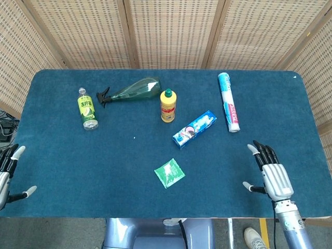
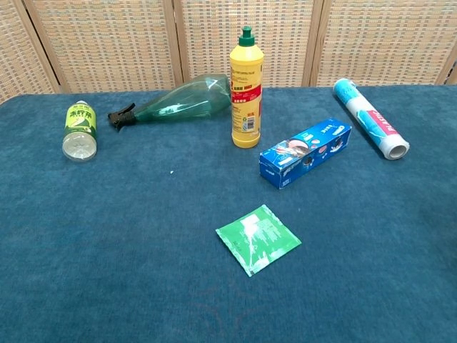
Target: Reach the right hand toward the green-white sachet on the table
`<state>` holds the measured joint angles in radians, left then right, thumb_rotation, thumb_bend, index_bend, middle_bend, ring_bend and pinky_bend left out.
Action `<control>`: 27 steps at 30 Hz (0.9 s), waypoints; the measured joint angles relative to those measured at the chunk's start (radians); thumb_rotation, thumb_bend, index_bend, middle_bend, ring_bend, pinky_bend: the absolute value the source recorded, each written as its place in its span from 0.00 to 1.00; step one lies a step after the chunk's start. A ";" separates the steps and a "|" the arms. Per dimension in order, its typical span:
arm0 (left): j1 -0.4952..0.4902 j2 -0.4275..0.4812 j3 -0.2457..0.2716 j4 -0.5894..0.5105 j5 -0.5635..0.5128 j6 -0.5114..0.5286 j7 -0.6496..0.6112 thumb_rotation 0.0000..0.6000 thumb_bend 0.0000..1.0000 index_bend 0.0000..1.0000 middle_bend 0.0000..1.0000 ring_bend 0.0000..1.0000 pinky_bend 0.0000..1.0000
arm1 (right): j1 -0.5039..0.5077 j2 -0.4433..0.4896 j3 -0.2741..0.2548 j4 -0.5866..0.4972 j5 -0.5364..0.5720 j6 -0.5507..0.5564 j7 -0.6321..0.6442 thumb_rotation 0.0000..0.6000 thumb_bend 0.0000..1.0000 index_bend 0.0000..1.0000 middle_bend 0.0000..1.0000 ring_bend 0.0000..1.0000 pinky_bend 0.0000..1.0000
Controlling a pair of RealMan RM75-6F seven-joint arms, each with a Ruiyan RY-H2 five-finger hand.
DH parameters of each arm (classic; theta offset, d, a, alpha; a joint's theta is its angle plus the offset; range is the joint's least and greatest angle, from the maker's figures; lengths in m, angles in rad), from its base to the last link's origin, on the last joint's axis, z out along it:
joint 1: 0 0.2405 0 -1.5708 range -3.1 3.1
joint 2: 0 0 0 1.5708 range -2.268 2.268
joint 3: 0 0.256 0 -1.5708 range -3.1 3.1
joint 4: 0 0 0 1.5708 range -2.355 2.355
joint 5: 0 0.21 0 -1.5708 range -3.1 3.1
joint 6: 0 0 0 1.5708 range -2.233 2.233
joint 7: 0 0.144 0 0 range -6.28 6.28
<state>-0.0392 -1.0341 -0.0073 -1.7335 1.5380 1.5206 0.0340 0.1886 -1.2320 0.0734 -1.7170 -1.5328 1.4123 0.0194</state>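
Near the tabletop's right edge, the right hand, fingers apart and empty, risks sliding the flat sachet away if it sweeps in low.

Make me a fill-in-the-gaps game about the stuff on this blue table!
1. The tall yellow plastic bottle with the green cap stands ____, while the clear green spray bottle lies on its side.
2. The flat green-white sachet lies nearer the table's front edge than the ____ rectangular box.
3. The right robot hand has its fingers spread and holds ____.
4. The blue-and-white roll lies to the ____ of the yellow bottle.

Missing words: upright; blue; nothing; right
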 measured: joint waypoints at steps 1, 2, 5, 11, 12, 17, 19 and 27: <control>0.001 0.000 -0.001 0.000 0.000 0.002 -0.001 0.97 0.04 0.00 0.00 0.00 0.00 | 0.001 -0.005 0.004 0.004 -0.007 0.010 -0.002 1.00 0.14 0.00 0.27 0.23 0.23; 0.001 0.001 -0.002 0.000 0.000 0.004 -0.003 0.97 0.04 0.00 0.00 0.00 0.00 | 0.004 -0.015 0.008 0.010 -0.021 0.021 -0.006 1.00 0.17 0.00 0.42 0.39 0.35; 0.001 0.001 -0.001 -0.002 0.005 0.005 0.001 0.97 0.04 0.00 0.00 0.00 0.00 | 0.028 -0.044 0.017 0.021 -0.049 0.019 -0.030 1.00 0.28 0.03 0.66 0.64 0.53; 0.000 -0.002 -0.001 -0.003 0.004 0.003 0.007 0.97 0.04 0.00 0.00 0.00 0.00 | 0.103 -0.086 0.035 0.012 -0.042 -0.093 -0.139 1.00 0.38 0.09 0.81 0.86 0.72; 0.000 -0.002 -0.002 -0.002 0.002 0.003 0.005 0.97 0.04 0.00 0.00 0.00 0.00 | 0.117 -0.094 0.037 0.006 -0.034 -0.120 -0.165 1.00 0.38 0.09 0.82 0.87 0.74; -0.002 -0.003 -0.004 0.005 -0.001 -0.001 -0.004 0.97 0.04 0.00 0.00 0.00 0.00 | 0.195 -0.161 0.047 -0.029 0.043 -0.257 -0.317 1.00 0.38 0.16 0.85 0.93 0.79; -0.002 -0.003 -0.004 0.006 0.000 -0.001 -0.006 0.97 0.04 0.00 0.00 0.00 0.00 | 0.218 -0.187 0.048 -0.038 0.079 -0.298 -0.361 1.00 0.39 0.17 0.86 0.94 0.80; -0.006 -0.004 -0.003 0.014 0.001 -0.008 -0.018 0.97 0.04 0.00 0.00 0.00 0.00 | 0.317 -0.289 0.043 -0.052 0.270 -0.437 -0.587 1.00 0.44 0.23 0.86 0.96 0.81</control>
<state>-0.0448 -1.0385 -0.0101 -1.7197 1.5391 1.5131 0.0156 0.5056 -1.5211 0.1165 -1.7690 -1.2627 0.9756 -0.5672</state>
